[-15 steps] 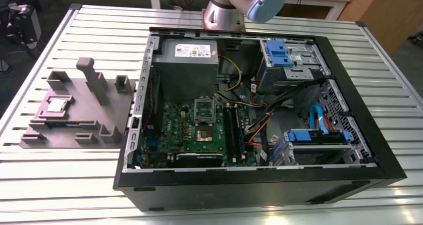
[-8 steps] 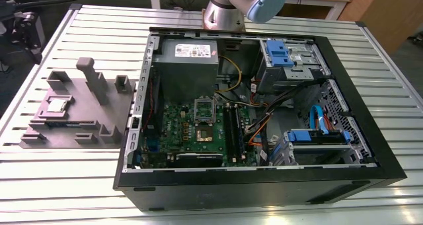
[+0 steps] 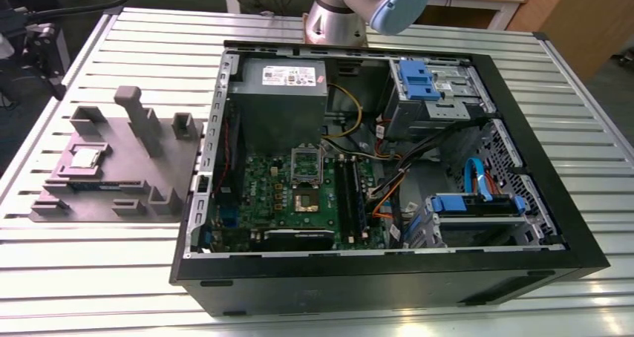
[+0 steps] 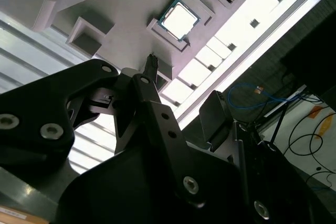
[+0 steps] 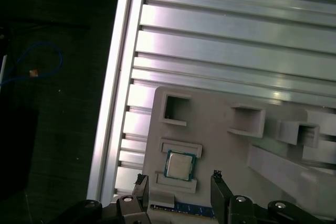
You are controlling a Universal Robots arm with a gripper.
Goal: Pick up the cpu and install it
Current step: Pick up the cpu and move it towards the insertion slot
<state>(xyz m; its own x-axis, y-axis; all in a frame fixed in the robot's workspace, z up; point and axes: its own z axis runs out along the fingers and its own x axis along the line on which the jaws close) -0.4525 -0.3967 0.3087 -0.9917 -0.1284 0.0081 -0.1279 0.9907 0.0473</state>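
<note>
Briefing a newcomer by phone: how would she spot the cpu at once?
To the exterior view's left of the open computer case, a grey holder block with upright posts lies on the slatted table. A square recess on its side away from the case holds the cpu. Alone among the matte grey pockets, it shows a shiny silvery top.

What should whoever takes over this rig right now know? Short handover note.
Gripper: open and holding nothing. In the first wrist view its fingertips sit either side of the cpu, not touching it.
Cpu: lies flat in its recess on the grey fixture, on the exterior view's left of the open computer case.
Socket on the motherboard: frame is raised and the socket looks empty.
Done: nothing that shows.
Left: cpu not yet picked up, not yet installed.
</note>
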